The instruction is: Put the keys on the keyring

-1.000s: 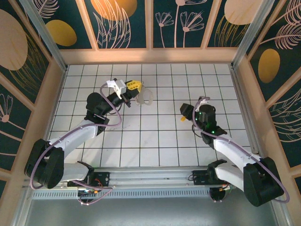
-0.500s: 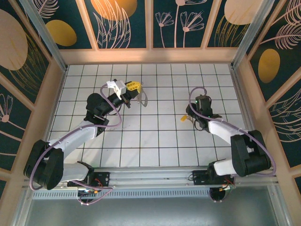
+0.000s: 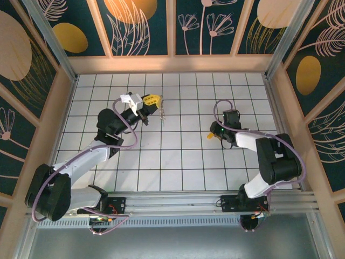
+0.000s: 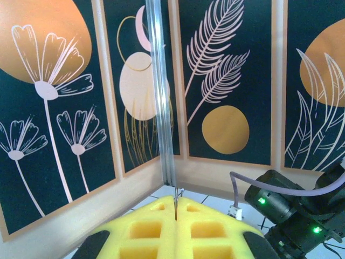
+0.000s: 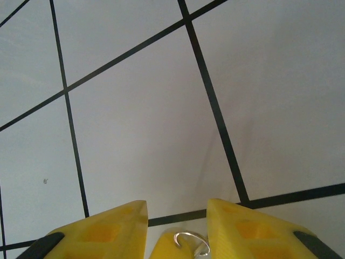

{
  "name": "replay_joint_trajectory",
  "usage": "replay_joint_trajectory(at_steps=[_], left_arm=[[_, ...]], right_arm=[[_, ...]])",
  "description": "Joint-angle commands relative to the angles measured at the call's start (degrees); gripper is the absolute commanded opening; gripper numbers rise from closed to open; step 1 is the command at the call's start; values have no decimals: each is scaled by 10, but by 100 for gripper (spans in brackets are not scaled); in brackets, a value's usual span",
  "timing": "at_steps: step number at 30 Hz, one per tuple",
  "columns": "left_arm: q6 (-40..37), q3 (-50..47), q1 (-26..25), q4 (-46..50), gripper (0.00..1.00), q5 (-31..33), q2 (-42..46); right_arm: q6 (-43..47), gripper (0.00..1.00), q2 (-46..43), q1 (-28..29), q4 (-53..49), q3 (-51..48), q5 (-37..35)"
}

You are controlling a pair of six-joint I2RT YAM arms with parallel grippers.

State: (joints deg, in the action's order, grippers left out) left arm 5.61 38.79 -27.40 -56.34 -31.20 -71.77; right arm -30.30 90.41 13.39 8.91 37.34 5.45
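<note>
My left gripper [image 3: 153,100] hovers over the back left of the tiled floor, shut on the keyring [image 3: 161,113], a thin loop hanging edge-on from its tips. In the left wrist view the yellow pads [image 4: 145,229] press together, and the keyring's wire [image 4: 176,198] stands up out of the seam between them. My right gripper [image 3: 210,135] is low over the floor, right of centre. In the right wrist view its fingers [image 5: 108,226] stand a little apart, with the key [image 5: 164,249], a small yellow piece with a silver ring, between them at the frame's lower edge.
White tiles with dark joints cover the floor [image 3: 178,162]. Wooden walls with dark floral panels close in the back and sides. An aluminium post [image 4: 161,108] stands in the corner ahead of the left gripper. The right arm's black wrist [image 4: 291,208] is to its right.
The right arm's elbow has swung toward the back and to the left while its gripper came down and its jaws narrowed. The keyring in the left gripper has turned from face-on to edge-on.
</note>
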Motion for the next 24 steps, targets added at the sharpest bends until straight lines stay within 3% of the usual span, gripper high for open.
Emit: replay_joint_trajectory(at_steps=[1, 24], left_arm=[[4, -7, -3, -25, 0, -9, 23], [16, -13, -3, -42, 0, -14, 25]], right_arm=[[2, 34, 10, 2, 19, 17, 16], [-3, 27, 7, 24, -15, 5, -37]])
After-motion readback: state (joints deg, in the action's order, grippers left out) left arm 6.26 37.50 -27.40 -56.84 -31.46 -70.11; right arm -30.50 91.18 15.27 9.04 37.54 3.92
